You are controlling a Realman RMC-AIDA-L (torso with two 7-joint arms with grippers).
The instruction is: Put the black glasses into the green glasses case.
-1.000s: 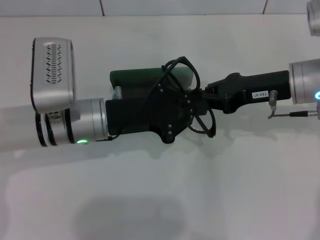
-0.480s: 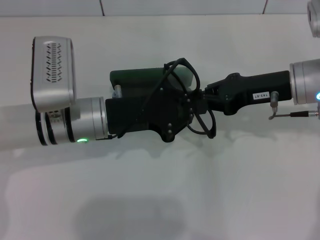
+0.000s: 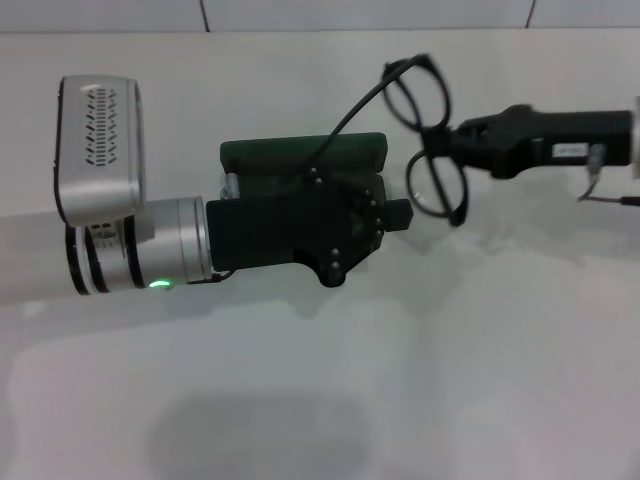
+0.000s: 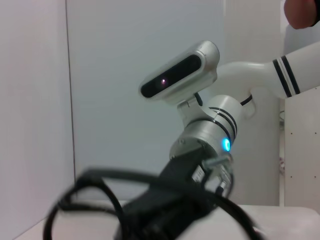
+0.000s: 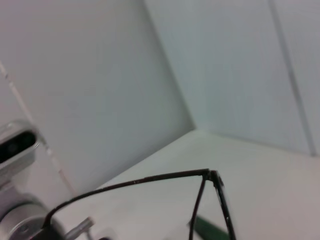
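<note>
The black glasses (image 3: 436, 188) hang in the air to the right of the green glasses case (image 3: 290, 155), lenses facing me. One temple arm trails back down toward the case. My right gripper (image 3: 458, 138) is shut on the glasses at the bridge. My left gripper (image 3: 396, 214) lies across the front part of the case and hides it. The glasses also show in the left wrist view (image 4: 95, 181), blurred in front of the right gripper (image 4: 165, 210). In the right wrist view the glasses frame (image 5: 212, 180) stands above a corner of the case (image 5: 210, 231).
The white table (image 3: 320, 380) stretches in front of both arms. The left arm's wrist camera housing (image 3: 98, 150) stands at the far left. A tiled wall edge (image 3: 300, 15) runs along the back.
My right gripper has pulled back to the right and a little toward the wall, carrying the glasses away from the left gripper and off the case. The left arm has barely moved.
</note>
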